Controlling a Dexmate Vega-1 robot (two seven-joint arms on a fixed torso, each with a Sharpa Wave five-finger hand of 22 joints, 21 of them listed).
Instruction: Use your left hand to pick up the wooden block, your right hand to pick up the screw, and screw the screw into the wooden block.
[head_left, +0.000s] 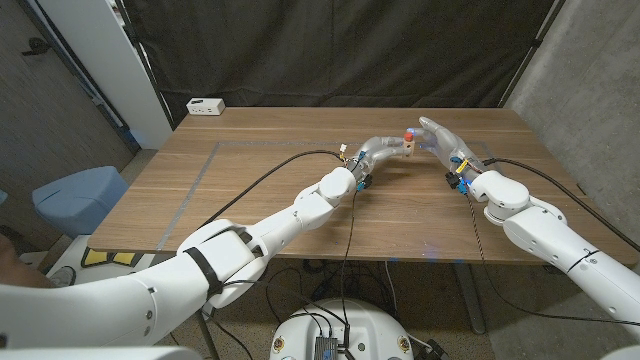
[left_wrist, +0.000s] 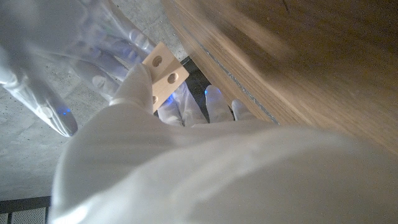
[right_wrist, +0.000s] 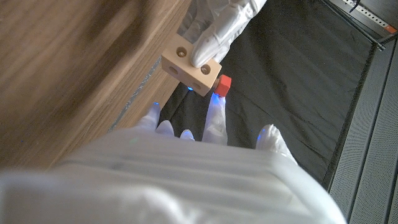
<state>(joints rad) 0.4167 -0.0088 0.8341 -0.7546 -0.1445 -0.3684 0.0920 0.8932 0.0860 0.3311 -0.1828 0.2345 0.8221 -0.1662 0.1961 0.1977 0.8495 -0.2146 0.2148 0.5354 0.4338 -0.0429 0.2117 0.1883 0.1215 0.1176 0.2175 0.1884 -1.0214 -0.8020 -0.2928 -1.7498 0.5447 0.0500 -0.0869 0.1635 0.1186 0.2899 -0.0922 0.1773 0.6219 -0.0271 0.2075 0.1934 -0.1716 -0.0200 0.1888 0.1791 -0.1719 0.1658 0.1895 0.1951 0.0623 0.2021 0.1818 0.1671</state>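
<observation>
My left hand (head_left: 372, 152) holds the pale wooden block (head_left: 411, 145) up above the far middle of the table, its fingers (right_wrist: 214, 31) wrapped over one end. The block (left_wrist: 163, 74) shows two round holes on its side. A red screw head (head_left: 408, 132) sits against the block (right_wrist: 189, 65), and the screw (right_wrist: 223, 85) looks seated in it. My right hand (head_left: 441, 137) reaches in from the right with fingers spread, one fingertip (right_wrist: 214, 107) right at the screw. It does not pinch the screw. The right hand (left_wrist: 62, 56) looks glossy beside the block.
A white power strip (head_left: 205, 106) lies at the table's far left corner. The wooden table (head_left: 250, 200) has a faint taped outline on its left half. Black cables (head_left: 270, 175) trail along both arms. A blue bin (head_left: 78, 195) stands on the floor to the left.
</observation>
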